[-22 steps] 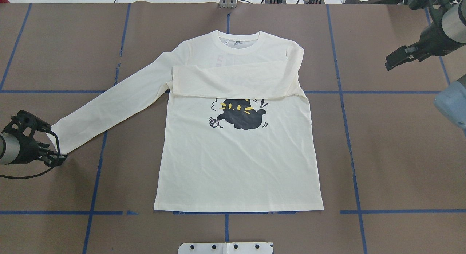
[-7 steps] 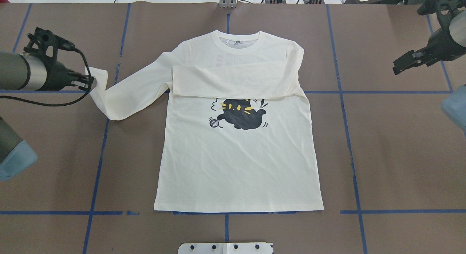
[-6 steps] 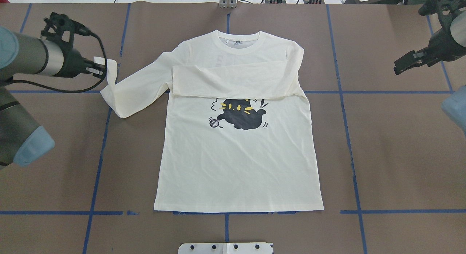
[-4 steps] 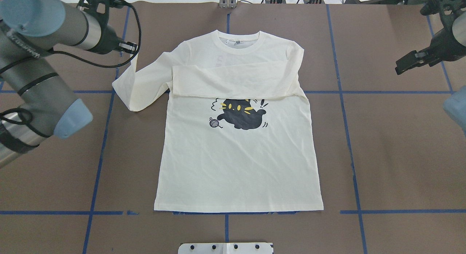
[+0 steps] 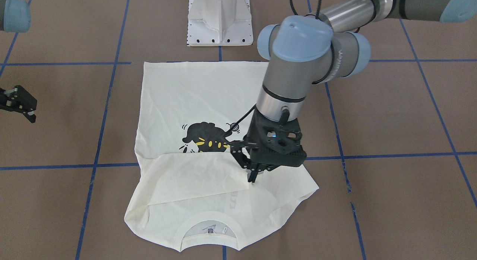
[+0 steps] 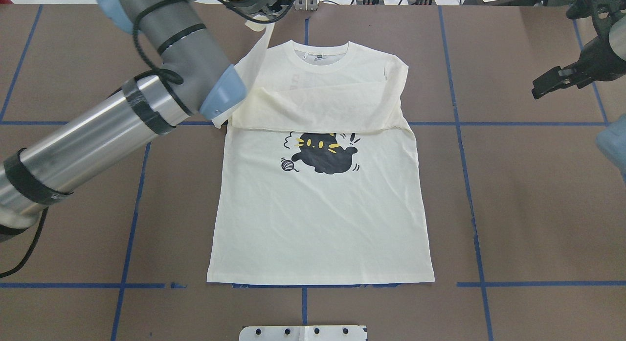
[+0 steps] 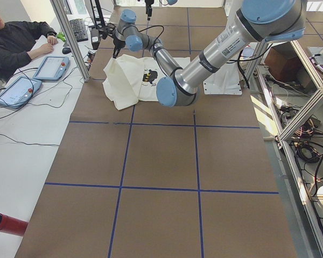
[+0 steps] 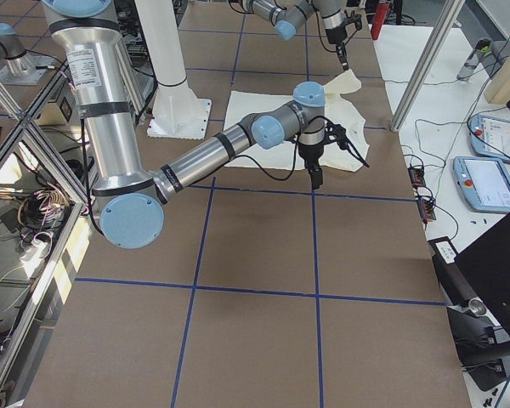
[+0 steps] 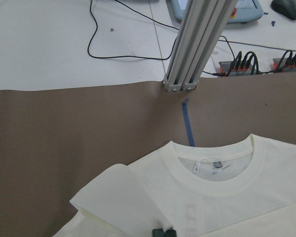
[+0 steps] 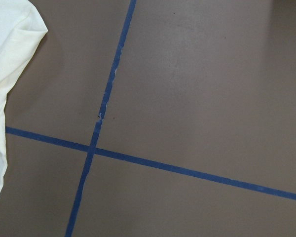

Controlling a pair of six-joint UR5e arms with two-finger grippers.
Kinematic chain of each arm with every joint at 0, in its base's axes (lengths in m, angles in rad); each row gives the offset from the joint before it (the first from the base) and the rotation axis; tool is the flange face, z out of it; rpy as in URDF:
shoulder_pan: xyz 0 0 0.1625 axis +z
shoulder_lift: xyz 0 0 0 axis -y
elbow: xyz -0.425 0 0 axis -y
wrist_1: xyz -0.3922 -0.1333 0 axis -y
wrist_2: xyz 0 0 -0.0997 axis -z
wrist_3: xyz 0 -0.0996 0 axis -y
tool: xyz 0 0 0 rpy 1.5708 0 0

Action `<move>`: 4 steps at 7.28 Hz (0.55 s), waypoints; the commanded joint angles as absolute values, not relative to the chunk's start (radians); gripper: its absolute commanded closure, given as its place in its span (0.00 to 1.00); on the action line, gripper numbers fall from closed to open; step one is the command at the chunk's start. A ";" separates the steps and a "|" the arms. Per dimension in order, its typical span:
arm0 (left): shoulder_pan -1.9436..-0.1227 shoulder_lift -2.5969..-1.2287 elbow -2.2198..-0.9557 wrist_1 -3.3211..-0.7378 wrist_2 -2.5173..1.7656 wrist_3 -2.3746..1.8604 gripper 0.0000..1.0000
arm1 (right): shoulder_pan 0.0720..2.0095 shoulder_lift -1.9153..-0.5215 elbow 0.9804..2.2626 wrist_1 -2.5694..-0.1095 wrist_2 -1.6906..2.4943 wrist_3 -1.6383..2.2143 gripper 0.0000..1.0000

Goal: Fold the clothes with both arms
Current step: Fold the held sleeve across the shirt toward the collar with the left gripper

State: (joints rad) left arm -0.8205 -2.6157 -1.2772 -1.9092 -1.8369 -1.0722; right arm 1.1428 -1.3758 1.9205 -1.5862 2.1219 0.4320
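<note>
On the brown table: one cream T-shirt, lying flat with the print up and the collar away from the robot; one sleeve is folded across its chest. Two grippers. Left gripper, above the chest near the collar, is clamped on the second sleeve's cuff, held raised. Right gripper, jaws apart and empty, hangs well clear of the shirt's right side.
</note>
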 commanded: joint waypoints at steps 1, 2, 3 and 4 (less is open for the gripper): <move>-0.686 -2.687 -1.174 -2.094 -1.705 -1.153 1.00 | 1.146 -1.376 1.921 -1.586 2.121 0.436 0.00; -0.634 -2.681 -1.148 -2.180 -1.672 -1.120 1.00 | 1.147 -1.374 1.921 -1.586 2.121 0.439 0.00; -0.586 -2.678 -1.129 -2.222 -1.657 -1.065 1.00 | 1.147 -1.376 1.921 -1.586 2.121 0.439 0.00; -0.540 -2.678 -1.117 -2.229 -1.599 -1.063 1.00 | 1.147 -1.374 1.921 -1.586 2.121 0.439 0.00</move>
State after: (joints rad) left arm -0.6011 -2.6791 -1.1376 -2.1939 -1.6562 -1.0855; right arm 1.1470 -1.3752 1.9205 -1.5861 2.1215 0.4382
